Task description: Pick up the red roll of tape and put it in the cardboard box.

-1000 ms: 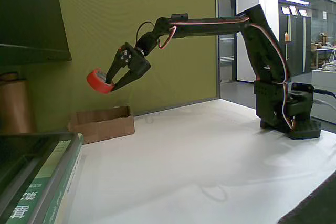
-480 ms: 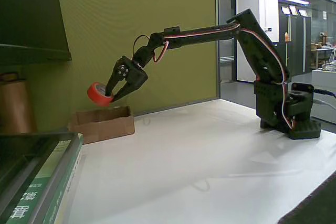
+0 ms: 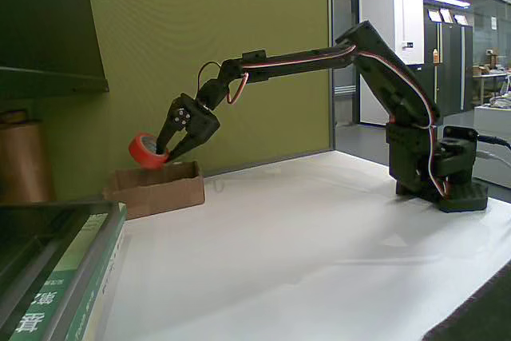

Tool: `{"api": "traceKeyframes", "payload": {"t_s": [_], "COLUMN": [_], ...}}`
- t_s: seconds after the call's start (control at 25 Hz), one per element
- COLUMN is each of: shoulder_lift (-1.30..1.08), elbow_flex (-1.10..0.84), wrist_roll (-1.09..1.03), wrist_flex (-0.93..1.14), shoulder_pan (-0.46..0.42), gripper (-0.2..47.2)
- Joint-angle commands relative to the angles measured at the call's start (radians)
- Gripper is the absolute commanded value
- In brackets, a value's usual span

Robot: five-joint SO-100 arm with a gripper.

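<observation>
The red roll of tape (image 3: 146, 150) hangs in the air at the left of the fixed view, a red-orange ring tilted on edge. My black gripper (image 3: 167, 152) is shut on it, one finger through its hole. Right below it the cardboard box (image 3: 156, 188) sits on the white table, low and brown, with short flaps. The tape is just above the box's rim, not touching it. The arm stretches in from its base (image 3: 447, 181) at the right.
A tall brown cylinder (image 3: 21, 161) stands at the far left behind a stack of books (image 3: 68, 277). A green wall (image 3: 207, 37) rises right behind the box. The white table (image 3: 319, 253) spreads between the box and the arm's base.
The arm has lowered and reached further left, bringing the held tape down from well above the box to just over its rim.
</observation>
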Motion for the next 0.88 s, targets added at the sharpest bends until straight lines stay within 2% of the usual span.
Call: {"api": "traceKeyframes", "payload": {"t_s": [0.0, 0.84], "shoulder_lift": [0.008, -0.083], "elbow_flex": [-0.051, -0.140], "wrist_roll": [-0.012, -0.003], "wrist_flex": [0.015, 0.014], "shoulder_pan": [0.012, 0.040], "gripper": [0.1, 0.5]}}
